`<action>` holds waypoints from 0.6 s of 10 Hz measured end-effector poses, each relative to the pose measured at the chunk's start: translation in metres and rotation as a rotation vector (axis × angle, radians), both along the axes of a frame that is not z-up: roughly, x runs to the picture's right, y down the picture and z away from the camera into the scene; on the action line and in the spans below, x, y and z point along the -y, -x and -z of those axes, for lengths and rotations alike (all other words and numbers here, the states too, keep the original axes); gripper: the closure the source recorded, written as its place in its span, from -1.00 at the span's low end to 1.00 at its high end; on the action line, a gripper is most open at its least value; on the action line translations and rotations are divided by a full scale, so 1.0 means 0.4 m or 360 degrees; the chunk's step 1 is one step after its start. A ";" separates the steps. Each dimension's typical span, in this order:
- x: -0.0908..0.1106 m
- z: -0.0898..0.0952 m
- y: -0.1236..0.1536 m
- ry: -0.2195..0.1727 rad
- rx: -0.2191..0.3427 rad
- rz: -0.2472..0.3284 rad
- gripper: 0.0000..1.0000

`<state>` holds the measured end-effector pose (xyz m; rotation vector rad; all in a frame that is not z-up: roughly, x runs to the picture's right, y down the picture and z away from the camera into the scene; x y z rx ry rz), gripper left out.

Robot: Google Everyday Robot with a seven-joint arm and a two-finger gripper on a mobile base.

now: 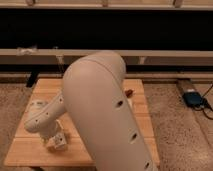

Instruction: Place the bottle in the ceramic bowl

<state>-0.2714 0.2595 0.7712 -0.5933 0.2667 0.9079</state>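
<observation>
My arm's big beige link fills the middle of the camera view and hides much of the wooden table. The forearm bends down to the gripper, a pale blocky end low over the table's front left part. The bottle and the ceramic bowl are hidden behind the arm. A small white object shows at the left of the forearm; I cannot tell what it is.
A small dark reddish thing peeks out at the arm's right edge on the table. A blue and black device lies on the speckled floor at the right. A dark wall with a pale ledge runs behind the table.
</observation>
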 end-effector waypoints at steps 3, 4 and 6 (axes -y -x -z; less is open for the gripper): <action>-0.013 -0.003 -0.019 0.0012 -0.0030 -0.0002 -0.26; -0.010 0.001 -0.028 0.0008 -0.0028 -0.0021 -0.07; -0.001 0.018 -0.052 -0.0002 -0.0025 -0.0068 0.33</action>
